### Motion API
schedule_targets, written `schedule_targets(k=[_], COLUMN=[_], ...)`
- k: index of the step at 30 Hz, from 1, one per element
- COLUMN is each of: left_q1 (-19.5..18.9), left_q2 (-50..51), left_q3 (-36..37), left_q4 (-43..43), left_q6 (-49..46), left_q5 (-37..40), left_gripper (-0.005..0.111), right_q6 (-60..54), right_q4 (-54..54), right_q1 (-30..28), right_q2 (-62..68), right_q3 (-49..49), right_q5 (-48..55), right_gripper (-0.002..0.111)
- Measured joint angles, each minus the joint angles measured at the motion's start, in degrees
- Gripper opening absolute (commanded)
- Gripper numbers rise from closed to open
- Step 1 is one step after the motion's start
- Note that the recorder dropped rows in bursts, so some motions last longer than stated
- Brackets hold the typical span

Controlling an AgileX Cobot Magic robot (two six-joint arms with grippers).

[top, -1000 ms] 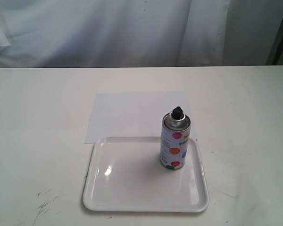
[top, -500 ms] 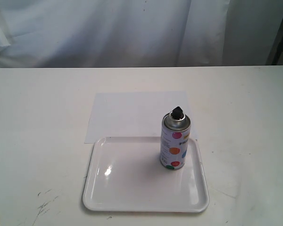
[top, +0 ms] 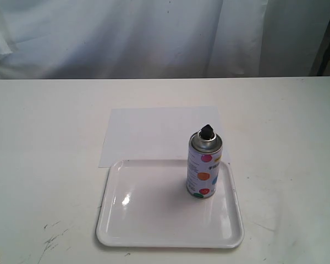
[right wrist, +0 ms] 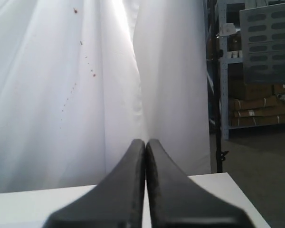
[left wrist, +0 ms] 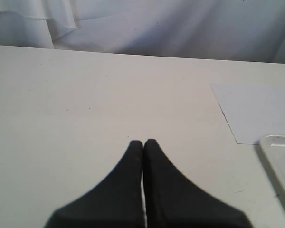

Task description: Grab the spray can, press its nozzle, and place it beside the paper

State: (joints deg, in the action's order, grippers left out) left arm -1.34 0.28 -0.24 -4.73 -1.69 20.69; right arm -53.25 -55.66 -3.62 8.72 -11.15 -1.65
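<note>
The spray can stands upright on the right part of a glossy white tray; its body is white with coloured dots. On the silver dome sits its black nozzle. The paper lies flat just behind the tray, and its corner also shows in the left wrist view as the paper. Neither arm appears in the exterior view. My left gripper is shut and empty over bare table, off to the side of the paper. My right gripper is shut and empty, facing the curtain.
A white curtain hangs behind the white table. The tray's rim shows at the edge of the left wrist view. Metal shelving with boxes stands beyond the table's end in the right wrist view.
</note>
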Motion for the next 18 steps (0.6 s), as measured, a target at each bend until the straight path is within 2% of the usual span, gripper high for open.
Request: schedule_targets(k=[2, 5, 8, 13, 18], left_q1=[0.0, 0.0, 0.0, 0.0, 0.0], left_q2=[0.0, 0.0, 0.0, 0.0, 0.0], left_q3=[0.0, 0.0, 0.0, 0.0, 0.0], left_q4=[0.0, 0.0, 0.0, 0.0, 0.0], left_q6=[0.0, 0.0, 0.0, 0.0, 0.0], left_q5=[0.0, 0.0, 0.0, 0.0, 0.0], left_gripper=[0.000, 0.000, 0.000, 0.000, 0.000], right_q6=[7.3, 27.2, 42.4, 52.3, 54.3], right_q4=[8.6, 27.0, 41.4, 47.8, 50.5], right_q1=[0.0, 0.0, 0.0, 0.0, 0.0], right_q2=[-0.1, -0.7, -1.9, -5.7, -7.9], right_q3=[0.0, 0.3, 2.5, 9.3, 10.9], right_q5=[2.3, 6.1, 7.1, 6.8, 8.1], right_gripper=[0.000, 0.000, 0.000, 0.000, 0.000])
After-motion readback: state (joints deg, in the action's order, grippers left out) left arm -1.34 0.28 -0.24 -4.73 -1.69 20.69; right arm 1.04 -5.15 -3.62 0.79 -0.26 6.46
